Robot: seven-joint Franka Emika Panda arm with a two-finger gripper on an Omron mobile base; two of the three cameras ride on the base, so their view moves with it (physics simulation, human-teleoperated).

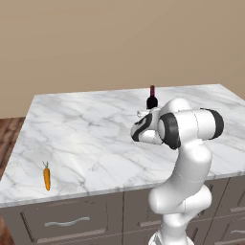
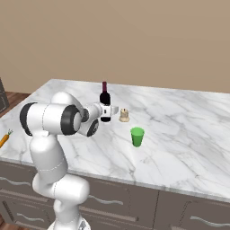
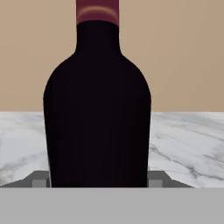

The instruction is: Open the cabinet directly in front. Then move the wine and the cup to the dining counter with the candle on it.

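As it stands upright, wine (image 3: 97, 109) between the jaws — fingertips (image 3: 40, 179) flanking its base.

The wine (image 2: 105, 104) stands mid-bench, with a small candle (image 2: 124, 116) just beside it and the cup (image 2: 137, 136) nearer the front edge. A carrot (image 1: 47, 177) lies near the front-left corner. Bare marble elsewhere on the bench (image 2: 188, 134).

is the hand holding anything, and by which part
The hand grips the wine low on its body, a finger on each side.

No text can be read on anything.
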